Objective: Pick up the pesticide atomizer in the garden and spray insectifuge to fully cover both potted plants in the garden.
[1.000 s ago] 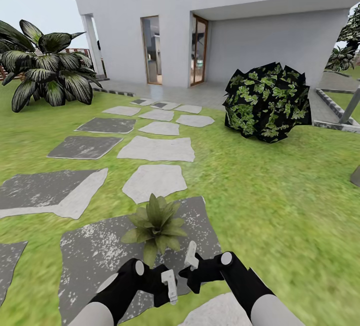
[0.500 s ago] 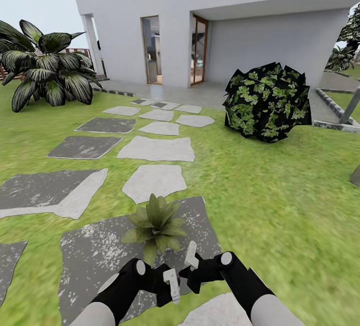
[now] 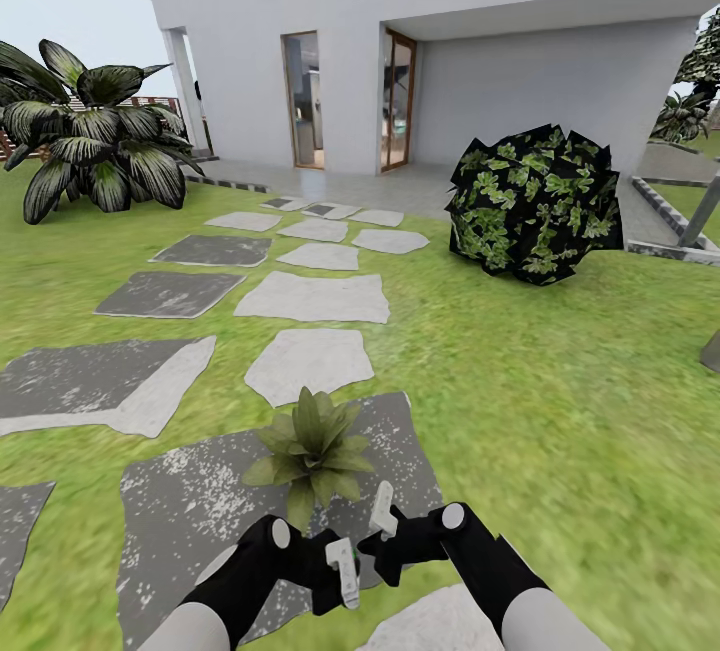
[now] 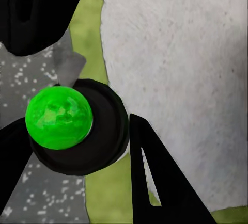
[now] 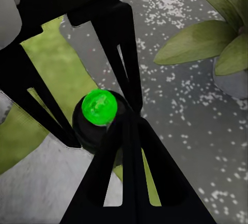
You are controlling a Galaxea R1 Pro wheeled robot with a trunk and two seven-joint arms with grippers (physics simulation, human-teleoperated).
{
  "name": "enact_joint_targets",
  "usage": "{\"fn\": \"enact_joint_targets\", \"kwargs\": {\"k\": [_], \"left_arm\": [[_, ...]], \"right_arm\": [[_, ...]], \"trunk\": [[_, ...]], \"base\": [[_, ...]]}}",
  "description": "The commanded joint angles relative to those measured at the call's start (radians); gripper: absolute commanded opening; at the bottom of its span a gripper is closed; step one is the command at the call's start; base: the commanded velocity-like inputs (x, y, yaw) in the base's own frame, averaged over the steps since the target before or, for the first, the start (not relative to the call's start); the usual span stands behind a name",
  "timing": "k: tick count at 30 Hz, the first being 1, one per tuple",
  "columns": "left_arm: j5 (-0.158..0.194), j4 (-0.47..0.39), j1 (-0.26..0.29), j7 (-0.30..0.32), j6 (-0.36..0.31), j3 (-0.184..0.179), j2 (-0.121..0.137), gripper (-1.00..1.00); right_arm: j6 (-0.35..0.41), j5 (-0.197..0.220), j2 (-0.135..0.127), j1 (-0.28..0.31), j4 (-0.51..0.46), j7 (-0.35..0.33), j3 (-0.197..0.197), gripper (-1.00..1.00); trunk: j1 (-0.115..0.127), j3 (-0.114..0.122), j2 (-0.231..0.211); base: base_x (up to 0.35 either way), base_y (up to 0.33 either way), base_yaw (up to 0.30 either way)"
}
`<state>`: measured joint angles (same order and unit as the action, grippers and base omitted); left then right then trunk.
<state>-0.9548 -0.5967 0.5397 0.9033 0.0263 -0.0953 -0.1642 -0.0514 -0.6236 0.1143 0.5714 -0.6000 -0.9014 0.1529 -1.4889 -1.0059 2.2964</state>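
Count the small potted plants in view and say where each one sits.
1. The potted plant sits on a dark speckled stepping stone, just ahead of both grippers; the right wrist view shows its leaves and grey pot. A second may lie outside the frames.

Green-leaved potted plant [image 3: 310,451] in grey pot, white-speckled dark grey stepping stone [image 3: 190,511], green lawn [image 3: 560,411], white house [image 3: 480,41]

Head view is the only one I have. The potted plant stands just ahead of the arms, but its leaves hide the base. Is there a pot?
Observer: Yes. The right wrist view shows a little grey pot under the leaves of the potted plant, standing on the speckled dark stone.
Operator: What does the left wrist camera look at?
Observer: A pale stone, with a strip of grass along its edge.
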Motion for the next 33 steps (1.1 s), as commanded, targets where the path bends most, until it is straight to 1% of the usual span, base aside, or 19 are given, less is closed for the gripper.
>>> {"fn": "enact_joint_targets", "kwargs": {"k": [1,6,10,16,17,18,19,20,21,22,23,24,25,27,28,30,31,32,33], "left_arm": [[-0.01,-0.002,0.0,0.003,0.002,0.0,0.001,-1.0],[-0.02,0.0,-0.001,0.003,0.001,-0.003,0.021,-1.0],[-0.021,0.0,-0.001,0.004,0.001,-0.001,0.066,-1.0],[-0.018,0.0,-0.007,0.007,0.009,0.005,0.125,-1.0],[-0.014,0.0,-0.009,0.007,0.012,0.006,0.141,-1.0],[-0.01,0.0,-0.011,0.008,0.014,0.007,0.157,-1.0],[-0.008,0.0,-0.012,0.008,0.015,0.008,0.17,-1.0],[-0.005,0.0,-0.013,0.007,0.015,0.009,0.19,-1.0],[-0.003,0.0,-0.013,0.007,0.015,0.009,0.197,-1.0],[0.007,0.001,-0.015,0.006,0.015,0.01,0.219,-1.0],[0.013,0.001,-0.018,0.005,0.015,0.011,0.227,-1.0],[0.024,0.001,-0.027,0.004,0.015,0.018,0.241,-1.0],[0.027,0.001,-0.031,0.003,0.015,0.022,0.249,-1.0],[0.03,0.001,-0.038,0.001,0.014,0.042,0.265,-1.0],[0.032,0.001,-0.045,-0.001,0.014,0.087,0.275,-1.0],[0.032,0.001,-0.049,-0.001,0.014,0.154,0.278,-1.0],[0.032,0.001,-0.05,-0.001,0.014,0.207,0.278,-1.0],[0.032,0.001,-0.051,-0.001,0.013,0.241,0.278,-1.0],[0.031,0.001,-0.051,-0.001,0.013,0.256,0.278,-1.0]], "right_arm": [[-0.005,-0.01,0.0,0.0,-0.001,-0.002,-0.001,-1.0],[-0.005,-0.01,-0.001,0.0,-0.001,-0.002,-0.001,-1.0],[-0.005,-0.01,-0.001,0.0,-0.001,-0.002,-0.001,-1.0],[-0.007,-0.01,-0.002,-0.001,0.001,-0.002,-0.002,-1.0],[-0.007,-0.01,-0.002,0.0,0.002,-0.002,-0.002,-1.0],[-0.007,-0.01,-0.002,0.0,0.004,-0.002,-0.003,1.0],[-0.007,-0.01,-0.003,0.0,0.005,-0.002,-0.003,1.0],[-0.007,-0.01,-0.004,0.0,0.005,-0.002,-0.004,1.0],[-0.007,-0.01,-0.004,0.0,0.006,-0.002,-0.004,1.0],[-0.007,-0.01,-0.006,0.0,0.007,-0.002,-0.004,1.0],[-0.007,-0.01,-0.007,0.0,0.007,-0.002,-0.004,1.0],[-0.007,-0.011,-0.009,-0.001,0.008,-0.001,-0.005,1.0],[-0.007,-0.011,-0.01,0.0,0.008,-0.001,-0.005,1.0],[-0.008,-0.011,-0.011,0.0,0.009,0.004,-0.007,1.0],[-0.009,-0.009,-0.014,-0.001,0.009,0.009,-0.011,1.0],[-0.011,-0.006,-0.025,-0.001,0.01,0.027,-0.024,1.0],[-0.013,-0.005,-0.037,-0.003,0.012,0.067,-0.048,1.0],[-0.014,-0.005,-0.043,-0.004,0.017,0.107,-0.072,1.0],[-0.015,-0.004,-0.045,-0.005,0.022,0.129,-0.085,1.0]], "trunk": [[0.0,-0.001,0.0],[0.0,-0.001,0.0],[0.0,-0.001,0.0],[0.0,-0.001,0.0],[0.0,-0.001,0.0],[0.0,-0.001,0.0],[0.0,-0.001,0.0],[0.0,-0.001,0.0],[0.0,-0.001,0.0],[0.0,-0.001,0.0],[0.0,-0.001,0.0],[0.0,-0.001,0.0],[0.0,-0.001,0.0],[0.0,-0.001,0.0],[0.0,-0.001,0.0],[0.0,-0.001,0.0],[0.0,-0.001,0.0],[0.0,-0.001,0.0],[0.0,-0.001,0.0]], "base": [[0.0,0.0,0.0],[0.0,0.0,0.0],[0.0,0.0,0.0],[0.0,0.0,0.0],[0.0,0.0,0.0],[0.0,0.0,0.0],[0.0,0.0,0.0],[0.0,0.0,0.0],[0.0,0.0,0.0],[0.0,0.0,0.0],[0.0,0.0,0.0],[0.0,0.0,0.0],[0.0,0.0,0.0],[0.0,0.0,0.0],[0.0,0.0,0.0],[0.0,0.0,0.0],[0.0,0.0,0.0],[0.0,0.0,0.0],[0.0,0.0,0.0]]}}
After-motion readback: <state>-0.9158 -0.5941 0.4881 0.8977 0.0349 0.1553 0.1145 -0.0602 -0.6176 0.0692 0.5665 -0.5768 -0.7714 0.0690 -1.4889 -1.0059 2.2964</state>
